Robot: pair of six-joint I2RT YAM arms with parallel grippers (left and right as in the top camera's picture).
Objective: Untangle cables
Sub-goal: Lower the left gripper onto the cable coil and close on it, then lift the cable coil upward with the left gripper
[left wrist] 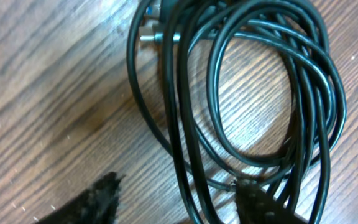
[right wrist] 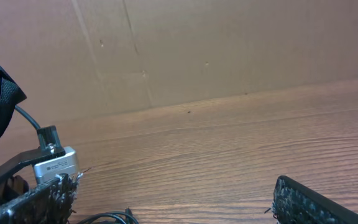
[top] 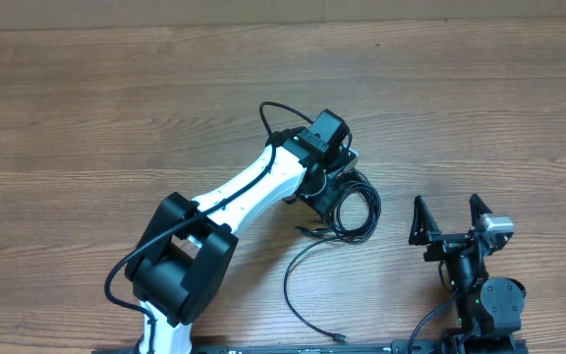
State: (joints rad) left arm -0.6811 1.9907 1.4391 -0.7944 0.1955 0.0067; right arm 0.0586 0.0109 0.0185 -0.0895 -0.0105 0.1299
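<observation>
Several thin black cables (left wrist: 185, 137), light, limp and probably slick, lie coiled right under my left gripper (left wrist: 178, 186), its jaws partway apart astride a few strands but clamping none, so I'd pinch one outer loop; my right gripper (top: 447, 211), off to its side, gapes empty.

left arm (top: 254, 182) stretched forward, left fingers (left wrist: 98, 200) parted; right fingers (top: 420, 221) spread wide.

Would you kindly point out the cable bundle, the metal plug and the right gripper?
cable bundle (top: 362, 211), overhead view, coiled loops.
metal plug (left wrist: 149, 38), left wrist view, silver tip.
right gripper (top: 446, 203), overhead view, midway between its open fingertips.
</observation>
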